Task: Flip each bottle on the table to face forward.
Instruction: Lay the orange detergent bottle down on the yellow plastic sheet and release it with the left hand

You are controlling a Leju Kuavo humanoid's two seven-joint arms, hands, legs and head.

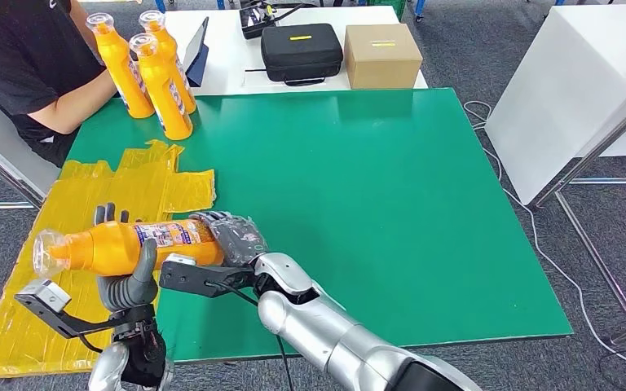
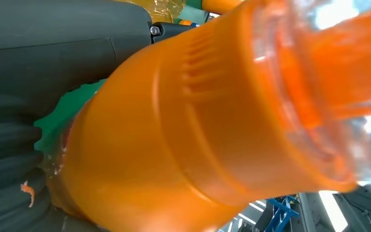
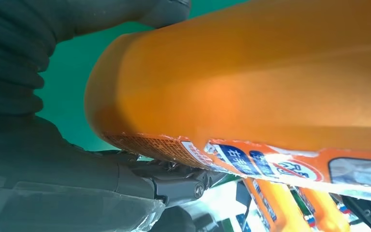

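An orange bottle (image 1: 122, 244) with a clear cap lies sideways above the table's near left part, cap pointing left, label facing up. My left hand (image 1: 126, 277) is open around it from below near the middle, thumb over the front. My right hand (image 1: 232, 236) holds its base end. The left wrist view has the bottle's shoulder and clear cap (image 2: 251, 121) close up against the hand (image 2: 14, 145). In the right wrist view the bottle's base and label (image 3: 251, 96) sit against the dark hand (image 3: 24, 72). Three more orange bottles (image 1: 151, 69) stand upright at the far left of the green table (image 1: 391, 204).
Yellow plastic wrap (image 1: 130, 191) covers the table's near left corner. A person in black (image 1: 24, 57) sits at the far left, forearm beside the standing bottles. A black case (image 1: 301, 50) and a cardboard box (image 1: 381, 54) rest on the white table behind.
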